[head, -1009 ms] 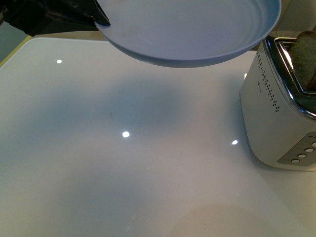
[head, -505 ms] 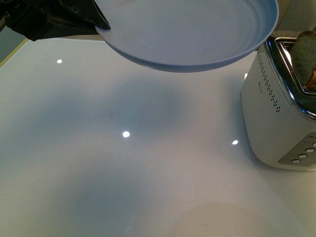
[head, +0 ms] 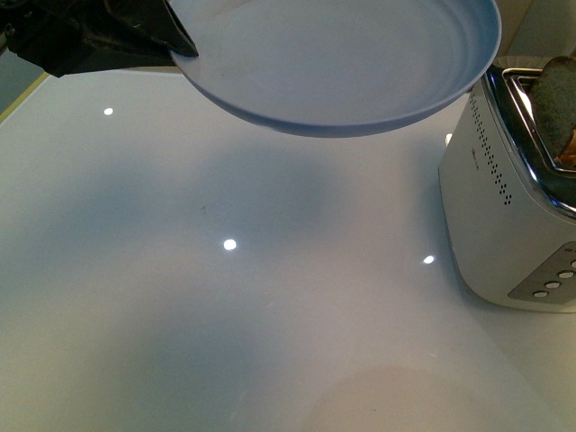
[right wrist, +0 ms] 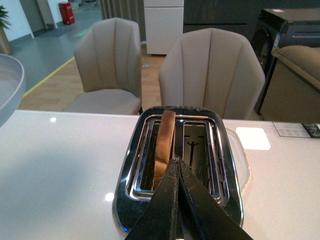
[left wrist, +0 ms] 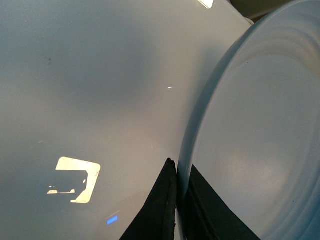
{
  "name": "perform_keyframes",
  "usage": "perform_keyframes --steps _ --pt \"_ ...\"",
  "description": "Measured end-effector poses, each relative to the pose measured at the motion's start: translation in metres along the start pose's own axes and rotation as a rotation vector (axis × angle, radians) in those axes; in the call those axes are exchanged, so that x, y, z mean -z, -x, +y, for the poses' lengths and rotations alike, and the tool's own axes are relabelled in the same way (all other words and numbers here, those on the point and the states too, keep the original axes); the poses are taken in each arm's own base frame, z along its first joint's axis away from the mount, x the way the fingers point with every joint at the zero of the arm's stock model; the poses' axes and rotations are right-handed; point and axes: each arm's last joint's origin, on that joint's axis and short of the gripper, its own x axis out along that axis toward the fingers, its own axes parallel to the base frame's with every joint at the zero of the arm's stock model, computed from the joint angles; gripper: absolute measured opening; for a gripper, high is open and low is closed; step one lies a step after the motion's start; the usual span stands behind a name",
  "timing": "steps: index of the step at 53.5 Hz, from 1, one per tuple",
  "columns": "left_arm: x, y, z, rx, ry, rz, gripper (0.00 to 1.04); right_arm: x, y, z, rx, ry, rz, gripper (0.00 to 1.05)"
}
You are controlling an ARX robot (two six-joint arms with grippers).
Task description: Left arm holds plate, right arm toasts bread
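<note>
Front view: the plate hangs clear of the white tabletop at about 12 o'clock, tilted so that its bare inner face with faint rings shows, and it casts a soft shadow on the surface below. The left claw bites the plate's rim at roughly 8 to 9 o'clock of the plate. In the left wrist view the two black jaws stand on either side of that rim, clamped on it, one against the underside and one on the inner face.

At 3 o'clock of the tabletop stands a white toaster with a chrome top and a row of buttons on its side. The bread stands upright in one of its slots, its rounded top poking above the chrome, near the plate's edge but apart from it.

In the right wrist view the right claw hovers over the toaster's top, jaws drawn together with nothing between them, tips just beside the slice. Whether they touch it I cannot tell. Two beige chairs stand beyond the tabletop.
</note>
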Motion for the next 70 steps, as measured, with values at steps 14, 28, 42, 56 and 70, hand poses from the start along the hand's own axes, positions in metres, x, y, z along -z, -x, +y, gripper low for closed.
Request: perform_keyframes --steps 14,28,42,56,70 --pt "0.001 0.000 0.000 -0.008 -0.004 0.003 0.03 -0.005 0.014 0.000 0.000 0.000 -0.019 0.02" --pt "0.001 0.000 0.000 -0.011 -0.004 0.004 0.03 -0.009 0.025 0.000 0.000 0.000 -0.033 0.02" --pt "0.001 0.000 -0.001 -0.011 -0.005 0.004 0.03 -0.011 0.035 0.000 0.000 0.000 -0.040 0.02" --pt "0.001 0.000 -0.001 -0.010 -0.008 0.005 0.03 -0.011 0.044 0.000 0.000 0.000 -0.040 0.02" --pt "0.002 0.000 -0.001 -0.010 -0.008 0.005 0.03 -0.007 0.057 0.000 0.001 0.000 -0.029 0.02"
